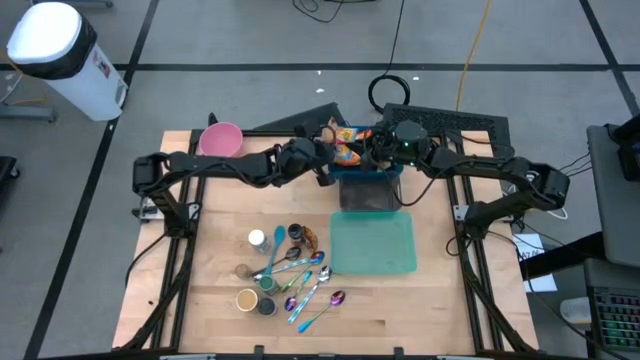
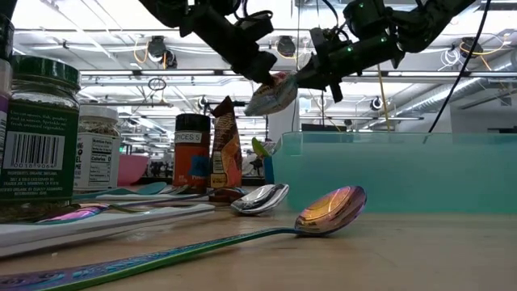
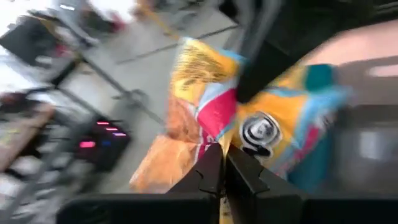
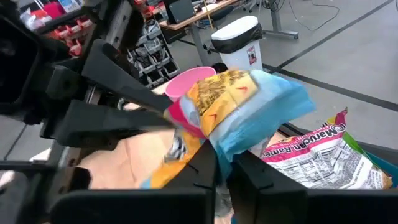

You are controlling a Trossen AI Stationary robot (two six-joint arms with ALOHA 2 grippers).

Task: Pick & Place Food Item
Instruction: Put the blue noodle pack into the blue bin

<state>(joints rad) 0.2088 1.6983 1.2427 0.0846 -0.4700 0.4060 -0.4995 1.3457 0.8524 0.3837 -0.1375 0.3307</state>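
A small snack bag (image 1: 347,148), orange, pink and light blue, hangs in the air over the far end of a dark blue bin (image 1: 398,182) at the table's far middle. My left gripper (image 1: 326,158) comes at it from the table's left and is shut on it. My right gripper (image 1: 368,150) comes from the right and is shut on its other side. In the low view the bag (image 2: 273,93) hangs high between the two grippers. A pink-and-white ramen packet (image 4: 317,155) lies in the bin below. My left gripper pinches the bag's orange-and-pink edge (image 3: 211,140) between its two shut fingers, reaching nearly level from the table's left. The bag is lifted clear of the bin and stands out beyond the fingertips. My right gripper pinches the bag's light blue edge (image 4: 231,148) between its two shut fingers, reaching nearly level from the table's right, opposite the left gripper (image 4: 134,115). The bag is lifted clear, crumpled between the two holds.
A teal open container stands on the table in front of the bin. Several spoons (image 1: 300,275) and small spice jars (image 1: 257,240) are scattered near the front left. A pink bowl (image 1: 220,138) sits at the far left.
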